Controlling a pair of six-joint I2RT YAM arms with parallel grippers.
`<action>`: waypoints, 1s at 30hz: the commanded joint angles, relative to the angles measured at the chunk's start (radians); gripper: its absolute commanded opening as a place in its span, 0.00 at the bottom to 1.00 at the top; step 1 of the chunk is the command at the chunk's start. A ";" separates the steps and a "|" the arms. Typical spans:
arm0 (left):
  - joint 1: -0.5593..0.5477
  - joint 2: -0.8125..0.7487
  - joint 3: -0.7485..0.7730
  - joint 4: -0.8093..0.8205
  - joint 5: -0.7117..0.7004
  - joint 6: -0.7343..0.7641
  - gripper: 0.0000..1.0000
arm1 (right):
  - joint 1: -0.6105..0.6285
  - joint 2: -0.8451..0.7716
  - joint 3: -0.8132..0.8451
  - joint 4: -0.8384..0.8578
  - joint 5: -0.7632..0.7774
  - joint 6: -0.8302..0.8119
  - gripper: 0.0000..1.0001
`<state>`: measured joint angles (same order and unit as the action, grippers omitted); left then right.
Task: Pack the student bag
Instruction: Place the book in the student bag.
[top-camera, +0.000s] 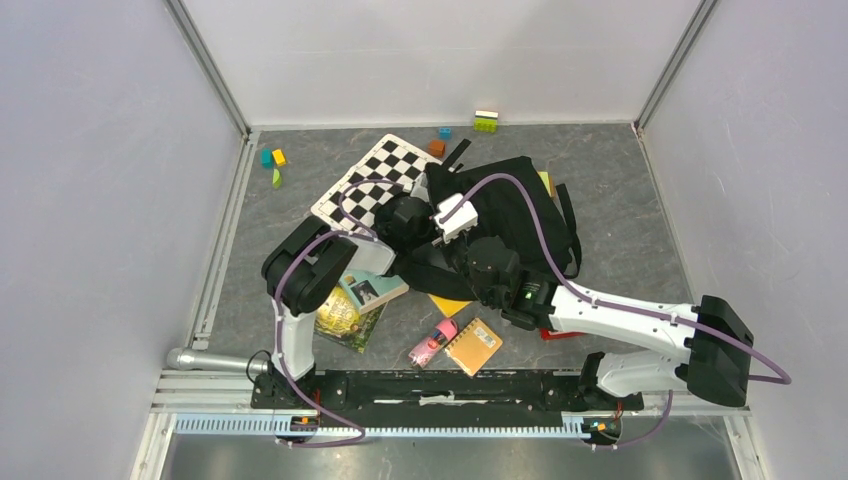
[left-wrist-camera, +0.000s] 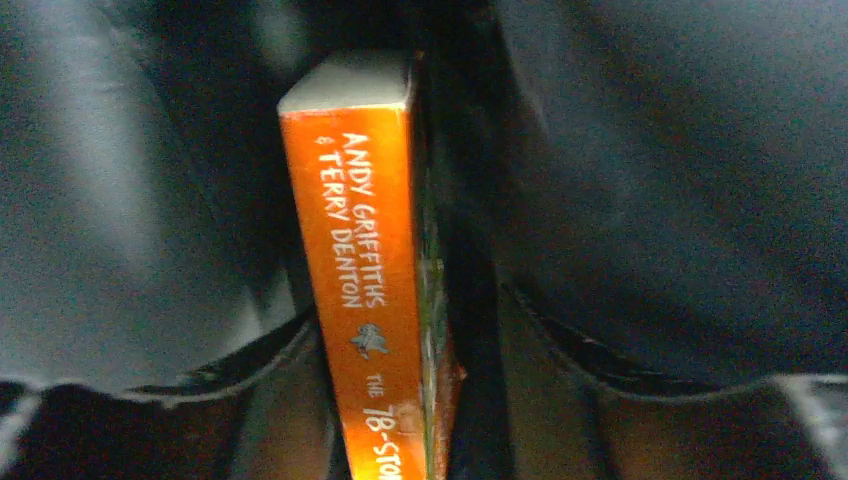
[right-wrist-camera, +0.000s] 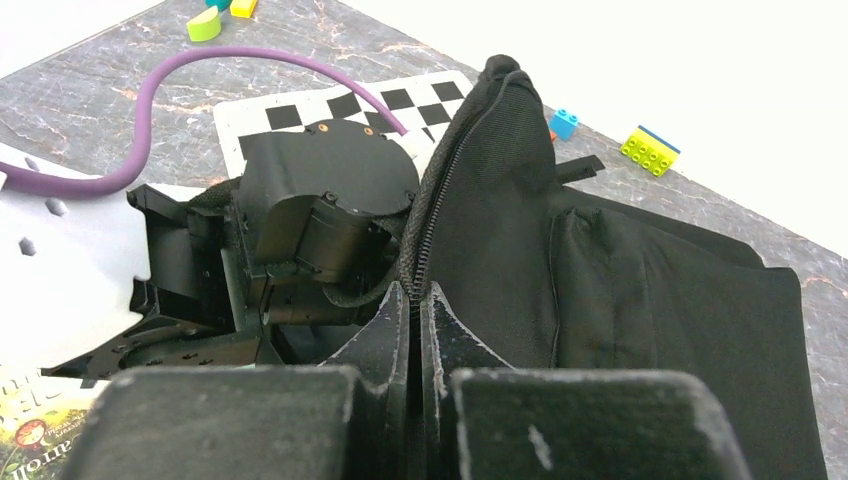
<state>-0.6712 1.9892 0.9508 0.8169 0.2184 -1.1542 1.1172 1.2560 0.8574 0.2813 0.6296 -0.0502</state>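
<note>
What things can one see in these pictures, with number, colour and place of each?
student bag: one, black, middle, zip open
orange book: one, orange spine, upright inside the bag
checkerboard: one, black-white, far left of the bag
teal book: one, teal, near left of the bag
green book: one, green-gold, partly under the teal book
notebook: one, orange, near side
bottle: one, pink, left of the notebook
toy blocks: six, mixed colours, far side
left gripper: one, inside the bag, around the orange book
right gripper: one, black, shut on the bag's zip edge
</note>
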 joint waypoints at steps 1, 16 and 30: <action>-0.005 -0.086 -0.021 0.031 -0.081 0.151 0.70 | 0.003 -0.016 0.023 0.045 0.007 0.001 0.00; -0.004 -0.698 -0.270 -0.393 -0.424 0.570 1.00 | 0.003 -0.091 -0.012 0.023 0.091 0.008 0.00; 0.188 -1.367 -0.433 -1.134 -0.442 0.487 1.00 | 0.003 -0.124 -0.030 -0.022 0.121 0.040 0.00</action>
<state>-0.5762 0.6765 0.5278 -0.1131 -0.2813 -0.6514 1.1168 1.1698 0.8352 0.2440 0.7361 -0.0402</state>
